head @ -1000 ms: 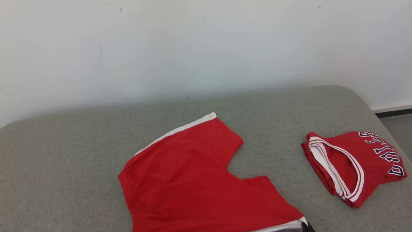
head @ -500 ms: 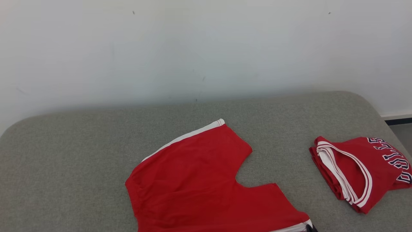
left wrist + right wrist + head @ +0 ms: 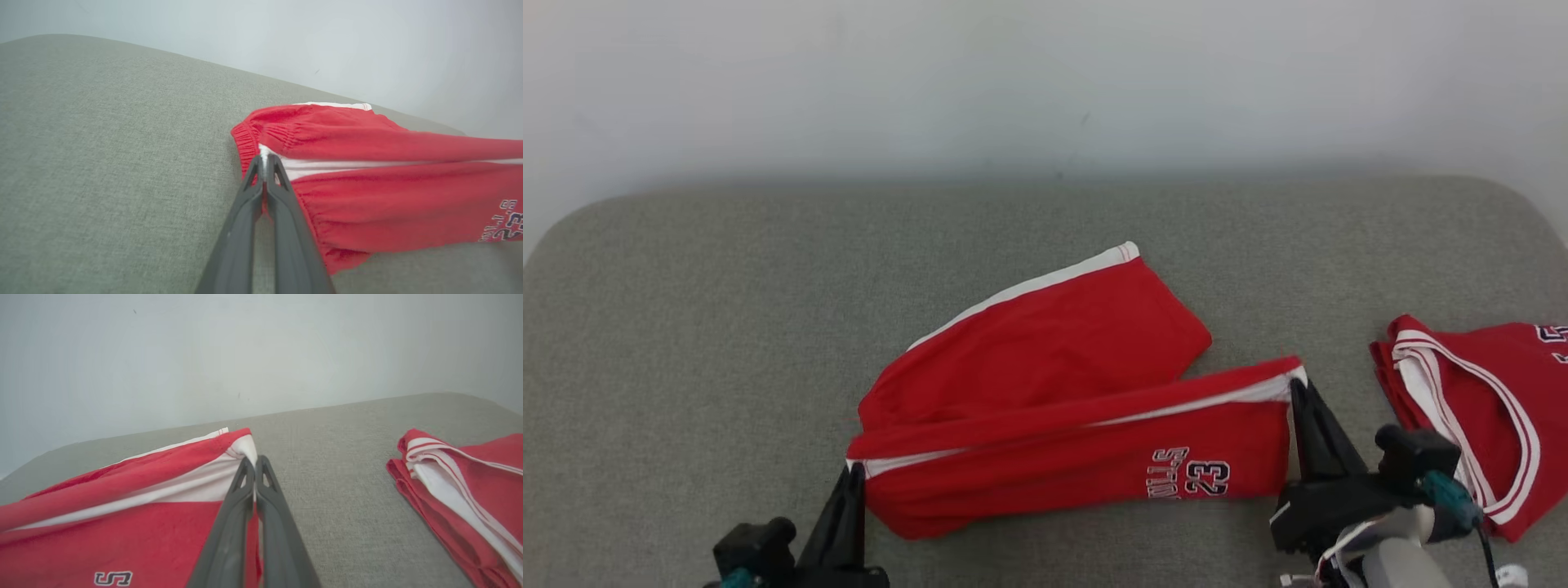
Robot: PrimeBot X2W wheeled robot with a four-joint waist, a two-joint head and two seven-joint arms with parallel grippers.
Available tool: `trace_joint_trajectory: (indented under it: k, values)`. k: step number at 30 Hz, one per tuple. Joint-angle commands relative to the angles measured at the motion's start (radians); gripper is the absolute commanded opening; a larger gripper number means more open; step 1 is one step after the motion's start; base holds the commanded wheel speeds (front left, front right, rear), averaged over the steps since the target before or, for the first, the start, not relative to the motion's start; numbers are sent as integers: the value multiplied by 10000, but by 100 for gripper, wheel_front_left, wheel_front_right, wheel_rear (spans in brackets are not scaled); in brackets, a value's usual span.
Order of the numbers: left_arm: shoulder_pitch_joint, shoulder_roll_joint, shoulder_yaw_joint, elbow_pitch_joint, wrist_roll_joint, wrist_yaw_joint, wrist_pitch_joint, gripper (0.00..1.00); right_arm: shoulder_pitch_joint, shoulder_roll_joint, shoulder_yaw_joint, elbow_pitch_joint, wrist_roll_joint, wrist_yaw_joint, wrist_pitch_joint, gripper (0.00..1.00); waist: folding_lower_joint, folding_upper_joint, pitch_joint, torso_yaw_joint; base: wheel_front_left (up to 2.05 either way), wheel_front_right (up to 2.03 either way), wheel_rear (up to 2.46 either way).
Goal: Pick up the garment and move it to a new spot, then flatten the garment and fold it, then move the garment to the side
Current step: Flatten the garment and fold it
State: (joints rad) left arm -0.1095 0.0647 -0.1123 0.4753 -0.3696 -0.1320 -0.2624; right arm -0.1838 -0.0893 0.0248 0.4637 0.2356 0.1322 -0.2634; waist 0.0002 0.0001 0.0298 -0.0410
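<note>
The red shorts [image 3: 1054,367] lay mid-desk [image 3: 686,327], their near half held raised. The left end effector [image 3: 854,475] was pinched on the waistband corner and the right end effector [image 3: 1295,390] on the white-striped hem corner. The cloth looked light, limp and likely slippery, so taut corner grips suited it.

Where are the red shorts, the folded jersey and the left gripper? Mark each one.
red shorts [image 3: 1078,465]: head view, red cloth of the near leg.
folded jersey [image 3: 1478,408]: head view, red cloth inside the neckline trim.
left gripper [image 3: 264,160]: left wrist view, between fingertips pinching the waistband.
</note>
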Motion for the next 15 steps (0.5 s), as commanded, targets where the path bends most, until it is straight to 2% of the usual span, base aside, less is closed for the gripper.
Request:
trace_joint_trajectory:
  k: [1, 15]
  values:
    - [-429, 10, 123, -35, 65, 31, -32, 0, -613, -106, -156, 282, -46, -37, -3, 0, -2, -1, 799, 534, 0, 0, 0]
    - [-2999, -135, -310, 135, 165, 30, -32, 0, -4683, -783, 128, 2416, -839, -36, -5, 0, -2, -1, 2801, 1684, 0, 0, 0]
